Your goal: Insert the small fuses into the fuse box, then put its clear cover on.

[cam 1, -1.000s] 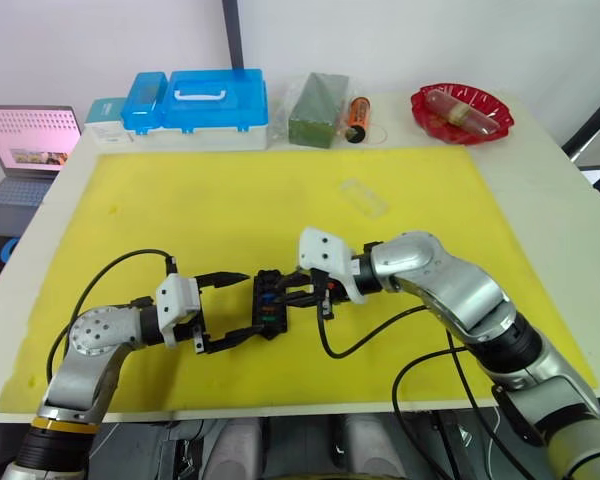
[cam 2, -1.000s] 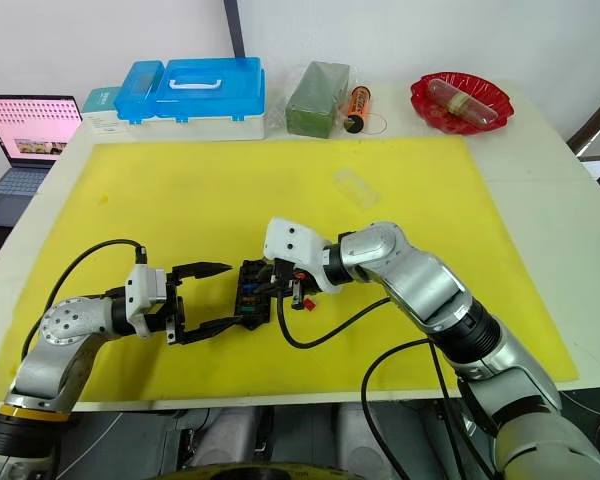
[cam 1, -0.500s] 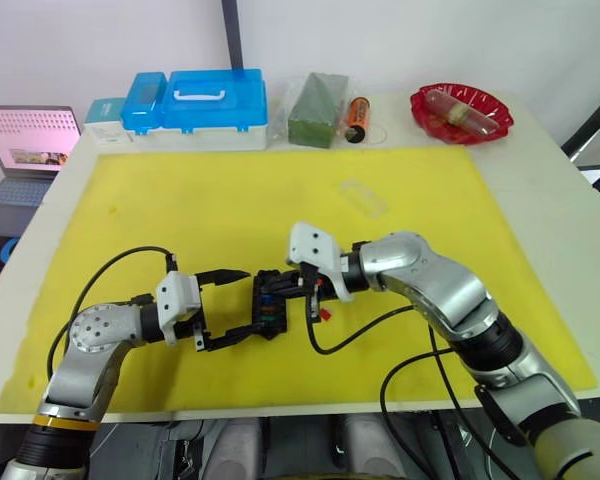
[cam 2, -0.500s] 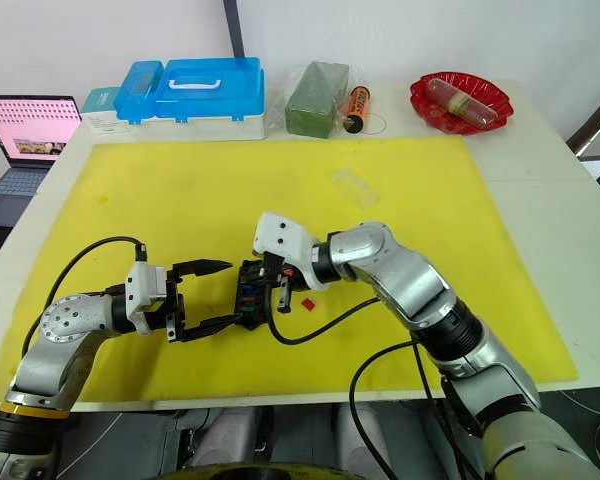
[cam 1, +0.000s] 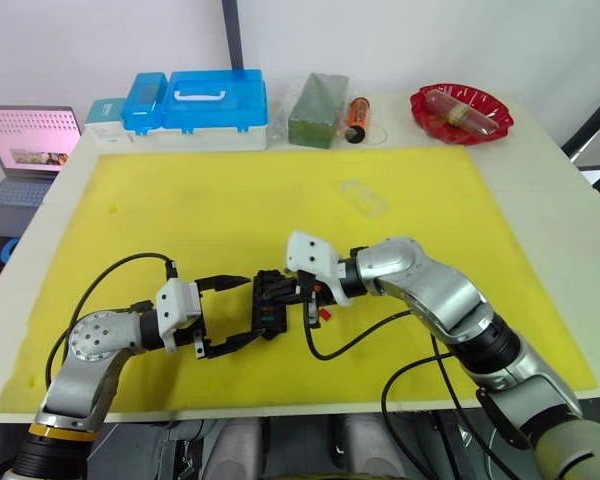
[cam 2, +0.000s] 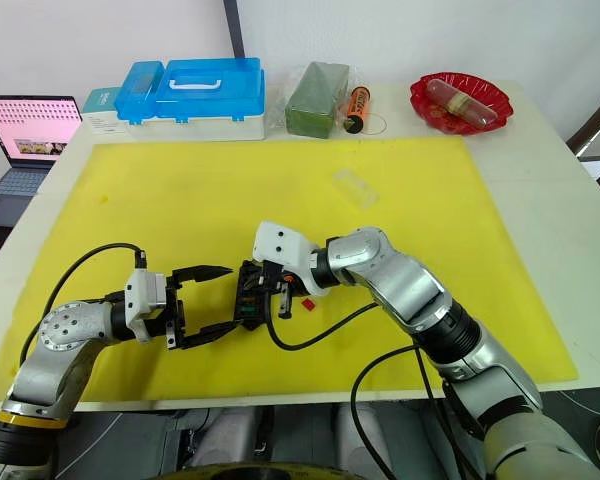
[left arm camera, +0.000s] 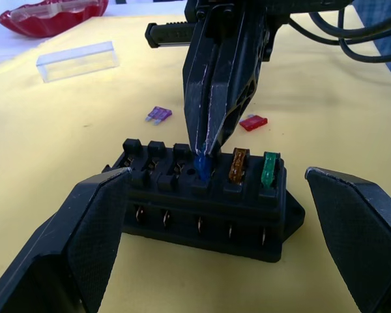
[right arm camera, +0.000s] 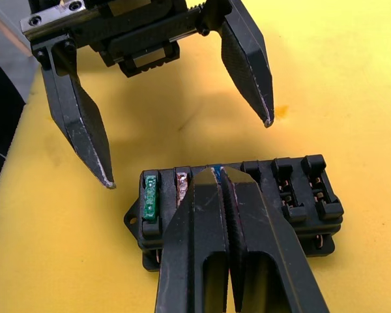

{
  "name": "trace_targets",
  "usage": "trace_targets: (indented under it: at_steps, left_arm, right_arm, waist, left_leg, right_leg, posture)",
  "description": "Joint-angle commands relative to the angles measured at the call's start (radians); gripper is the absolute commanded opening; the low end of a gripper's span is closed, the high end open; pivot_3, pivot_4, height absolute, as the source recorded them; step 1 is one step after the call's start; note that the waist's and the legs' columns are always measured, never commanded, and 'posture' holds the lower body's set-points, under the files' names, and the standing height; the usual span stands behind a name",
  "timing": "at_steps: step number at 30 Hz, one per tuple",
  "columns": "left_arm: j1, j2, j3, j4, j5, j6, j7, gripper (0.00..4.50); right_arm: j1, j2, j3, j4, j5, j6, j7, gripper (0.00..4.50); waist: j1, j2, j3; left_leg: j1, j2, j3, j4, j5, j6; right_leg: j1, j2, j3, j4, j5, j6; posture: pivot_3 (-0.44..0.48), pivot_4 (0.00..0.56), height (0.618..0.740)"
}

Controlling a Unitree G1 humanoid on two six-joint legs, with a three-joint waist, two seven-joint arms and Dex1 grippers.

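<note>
Left wrist view: our right gripper (left arm camera: 205, 153) has its jaws pinched on the small blue blade fuse (left arm camera: 200, 165), tip down in a slot of the black rectangular plastic fuse box (left arm camera: 205, 205). An orange fuse (left arm camera: 238, 164) and a green fuse (left arm camera: 269, 169) already sit in the two slots next to it. Box lies on the yellow mat (cam 1: 230, 200), toward the bench's near edge.

Our left gripper (cam 1: 227, 315) has jaws wide open, one on each side of the box's end, not touching it as far as we can see. So nothing pins the box.

A purple fuse (left arm camera: 158, 115) and a red fuse (left arm camera: 253, 122) lie loose on the mat just behind the box. The clear rectangular plastic cover (cam 1: 363, 197) lies further up the mat, toward the far edge, well apart.

Risks, as we judge them:
- Box slides or tips under insertion push, since it's unclamped.
- Blades miss the contacts if the fuse is slightly canted; it jams or bends.
- Fuse comes back out with the jaws on release if it isn't fully seated.
- Right arm's cable runs close by the red fuse and could drag it.
</note>
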Motion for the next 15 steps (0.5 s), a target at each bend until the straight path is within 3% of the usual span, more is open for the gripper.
trace_targets:
  at_steps: [1, 15]
  left_arm:
    - [0.005, 0.009, 0.018, -0.021, -0.007, -0.013, 0.005, 4.50]
    - [0.009, 0.026, 0.028, -0.026, -0.005, 0.000, 0.018, 4.50]
  right_arm:
    - [0.005, -0.010, 0.024, 0.011, -0.017, -0.001, 0.013, 0.06]
    - [0.022, -0.028, 0.081, 0.043, -0.058, -0.022, 0.044, 0.06]
  waist:
    - [0.000, 0.000, 0.000]
    - [0.000, 0.000, 0.000]
  left_leg:
    - [0.000, 0.000, 0.000, 0.000, 0.000, 0.000]
    - [0.008, 0.000, 0.000, -0.002, 0.000, 0.000]
  right_leg:
    - [0.000, 0.000, 0.000, 0.000, 0.000, 0.000]
    - [0.007, 0.000, 0.001, 0.000, 0.000, 0.000]
  posture:
    - [0.000, 0.150, 0.740]
    - [0.000, 0.150, 0.740]
